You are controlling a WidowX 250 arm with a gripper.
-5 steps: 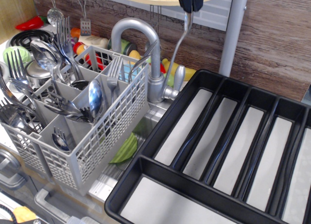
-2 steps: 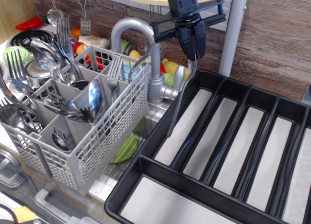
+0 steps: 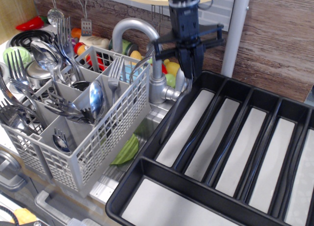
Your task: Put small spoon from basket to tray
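Note:
My gripper (image 3: 189,78) hangs from above, over the far left corner of the black tray (image 3: 128,192). It is shut on the small spoon (image 3: 175,111) by the upper end. The thin silver spoon slants down and to the left along the tray's left wall, its lower end inside the leftmost long compartment. The light grey lattice basket (image 3: 105,133) stands to the left of the tray. It holds several forks and bigger spoons (image 3: 96,99) upright in its compartments.
A chrome faucet (image 3: 142,32) curves up between the basket and the tray, just left of my gripper. A sink with a green leaf (image 3: 128,150) lies below it. Toy food and hanging utensils line the back wall. A grey post (image 3: 235,30) stands right of my gripper.
My gripper has come down from the top edge of the view toward the tray's far left corner. The spoon has come down with it, into the leftmost compartment.

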